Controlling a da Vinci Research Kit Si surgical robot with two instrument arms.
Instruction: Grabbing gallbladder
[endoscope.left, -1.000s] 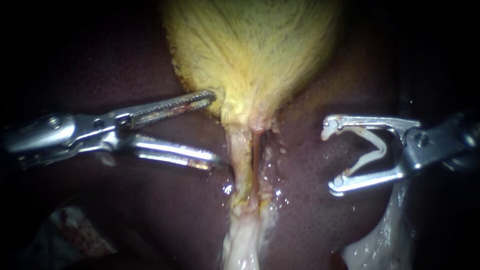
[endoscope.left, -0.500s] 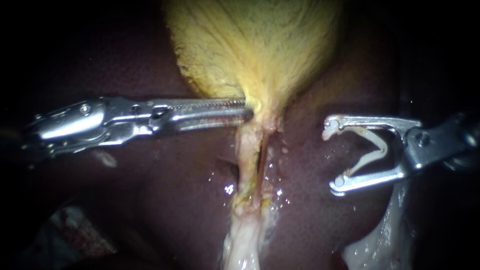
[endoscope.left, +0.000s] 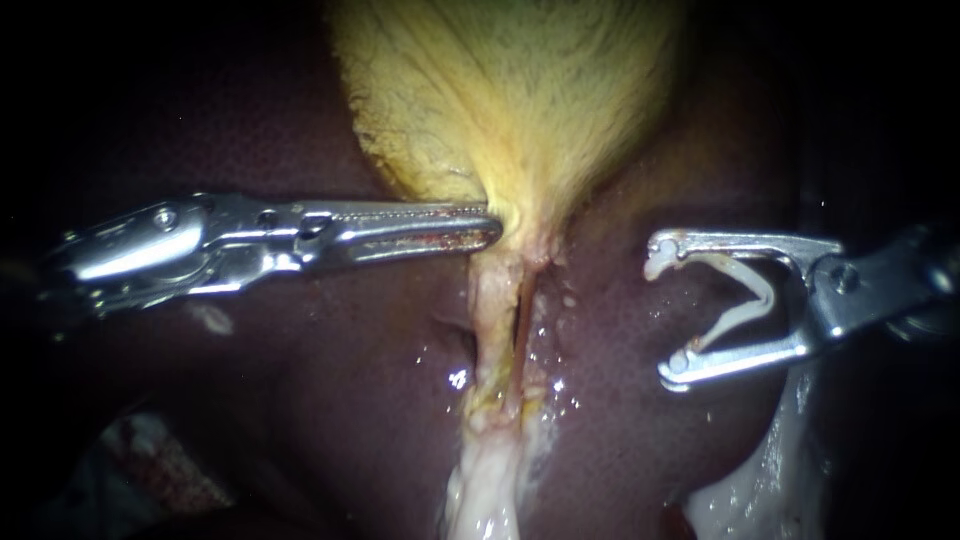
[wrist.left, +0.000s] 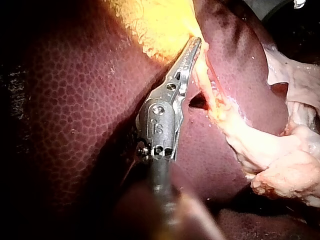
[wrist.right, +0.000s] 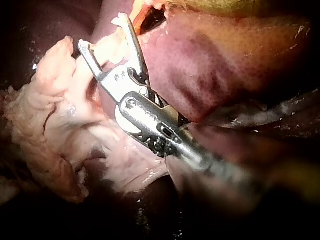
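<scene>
Shadowed liver (endoscope.left: 330, 400), left instrument (endoscope.left: 493, 228) clamping cropped gallbladder (endoscope.left: 520, 100)

Liver (endoscope.left: 610, 340) (bare) separates tubes (endoscope.left: 495, 320) from right instrument's (endoscope.left: 668, 315) clip (endoscope.left: 762, 285).

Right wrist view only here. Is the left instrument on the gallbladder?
Observer: Yes. The endoscope view shows the left instrument shut on the gallbladder at its narrow lower end.
Operator: Is my side loaded?
Observer: A white clip sits in the right instrument, touched from both sides.
Operator: Near anything?
Observer: It lies clear of the pale strand below the gallbladder, with liver showing between them.
</scene>
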